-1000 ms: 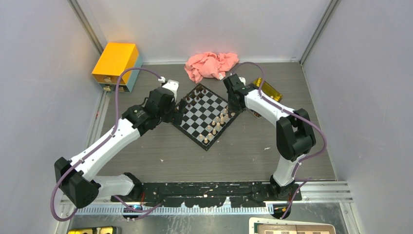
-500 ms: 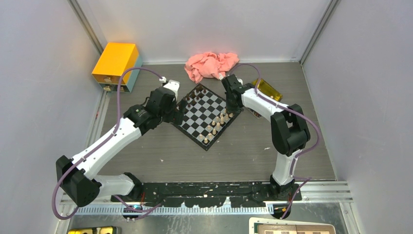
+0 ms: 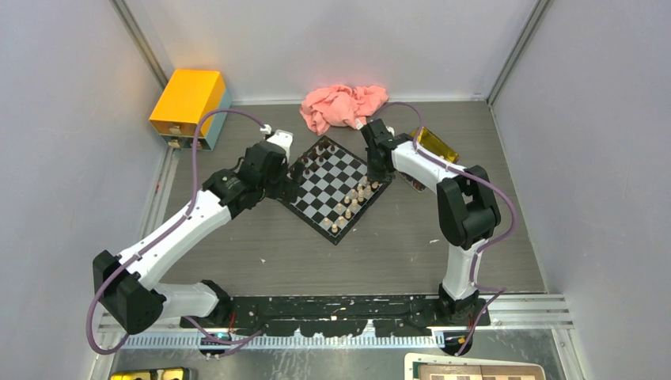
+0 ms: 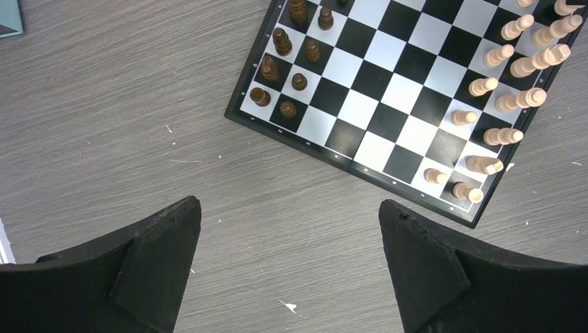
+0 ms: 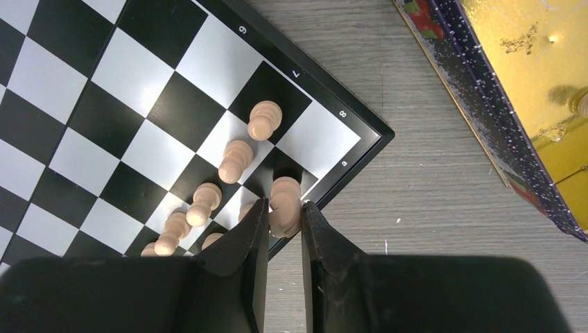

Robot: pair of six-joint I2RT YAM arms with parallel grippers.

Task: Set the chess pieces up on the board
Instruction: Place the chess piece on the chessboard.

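The black and pale checked board [image 3: 332,187] lies turned like a diamond mid-table. Dark brown pieces [image 4: 281,66] stand along its far-left side, pale beige pieces [image 4: 503,104] along its right side. My right gripper [image 5: 284,211] is shut on a pale beige piece [image 5: 284,205] over the board's right corner [image 5: 347,149], beside other pale pieces [image 5: 236,161]. My left gripper [image 4: 290,222] is open and empty, above bare table just off the board's left edge [image 4: 298,139].
A gold-coloured tin lies just right of the board, close to my right gripper. A pink cloth [image 3: 342,106] is bunched behind the board. An orange box [image 3: 188,98] stands at the far left. Grey walls enclose the table.
My right arm has swung slightly left, bringing its gripper closer over the board's right corner. The left arm has barely shifted.
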